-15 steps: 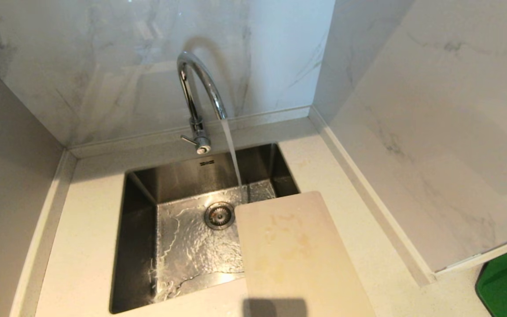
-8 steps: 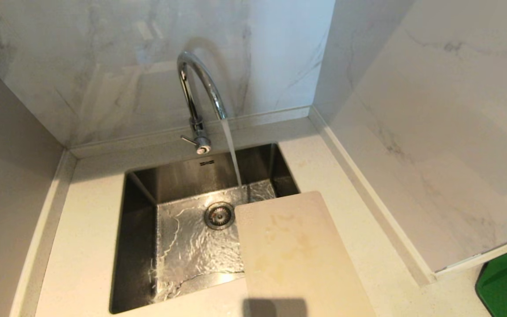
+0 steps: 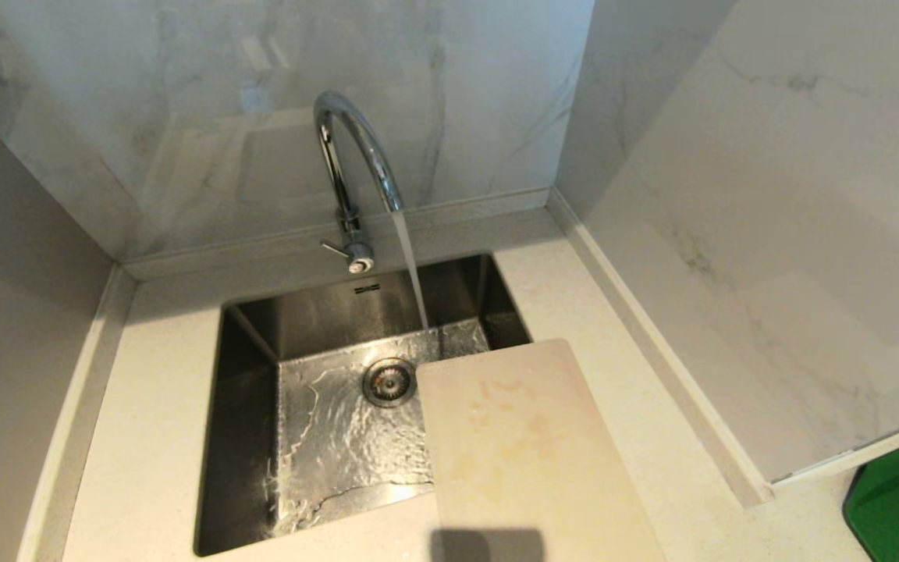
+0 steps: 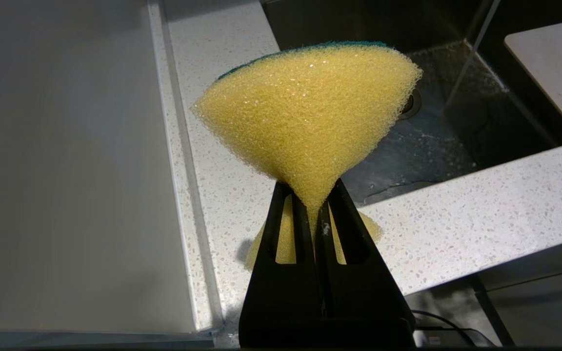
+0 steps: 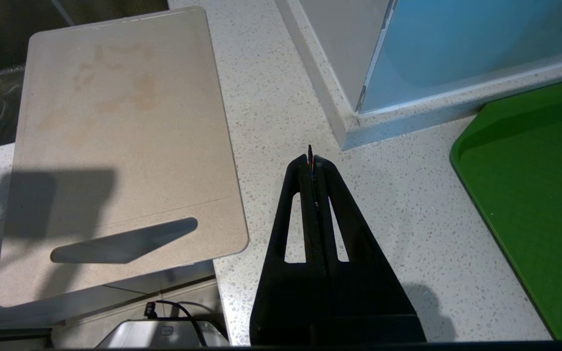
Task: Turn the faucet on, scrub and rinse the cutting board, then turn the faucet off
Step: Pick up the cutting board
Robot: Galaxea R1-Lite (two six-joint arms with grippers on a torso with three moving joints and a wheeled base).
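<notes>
My left claw point(image 4: 316, 207) is squeezed shut on a yellow sponge point(image 4: 310, 117) with a green back. The sponge is soft and squashes thin where I pinch it, then fans out wide above my claw. It looks a bit wet and shiny. I hold it over the bench point(image 4: 466, 204), by the near edge of the sink point(image 4: 456, 141).

My right claw point(image 5: 311, 161) is shut too, with nothing in it. It hangs over the bench, just beside the cutting board point(image 5: 115, 136).

The faucet point(image 3: 352, 148) is on. Water runs from its spout down into the sink, near the drain point(image 3: 389, 382).

The cutting board lies flat with its far end sticking out over the sink and its near end hanging off the front of the bench. It has yellowish stains near the far end. The water does not land on it.

I think the board is thin, stiff and light, and slippery once wet. The slot handle point(image 5: 125, 241) at the near end looks like the best place to grab it.

A green tray point(image 5: 534, 195) sits off to the right.
</notes>
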